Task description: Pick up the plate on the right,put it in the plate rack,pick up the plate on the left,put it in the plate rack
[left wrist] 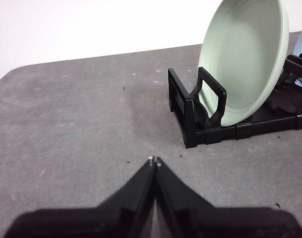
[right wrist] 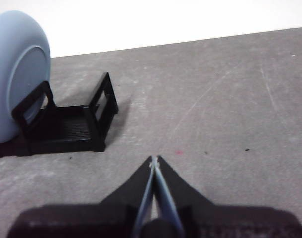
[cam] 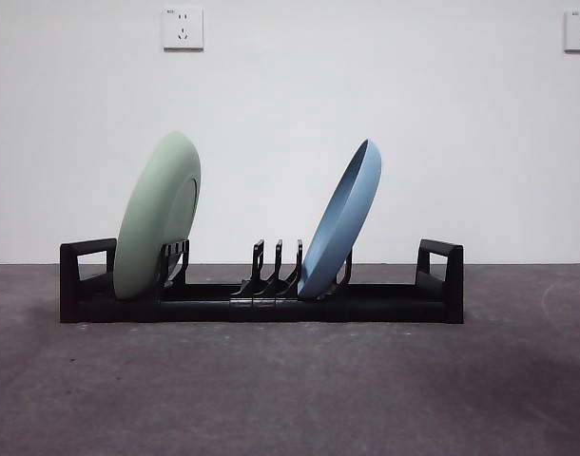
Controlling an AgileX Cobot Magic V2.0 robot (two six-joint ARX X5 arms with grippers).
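Observation:
The black plate rack (cam: 261, 302) lies across the table in the front view. A pale green plate (cam: 158, 217) stands on edge in its left end, leaning right. A blue plate (cam: 341, 220) stands on edge among the prongs right of the middle, also leaning right. My left gripper (left wrist: 154, 159) is shut and empty over bare table, a short way off the rack's left end (left wrist: 190, 106) and the green plate (left wrist: 242, 59). My right gripper (right wrist: 154, 158) is shut and empty, off the rack's right end (right wrist: 99, 116), with the blue plate (right wrist: 17, 74) beyond.
The grey table (cam: 290, 389) stretches in front of the rack. A white wall with two sockets (cam: 183, 28) stands behind. Neither arm shows in the front view.

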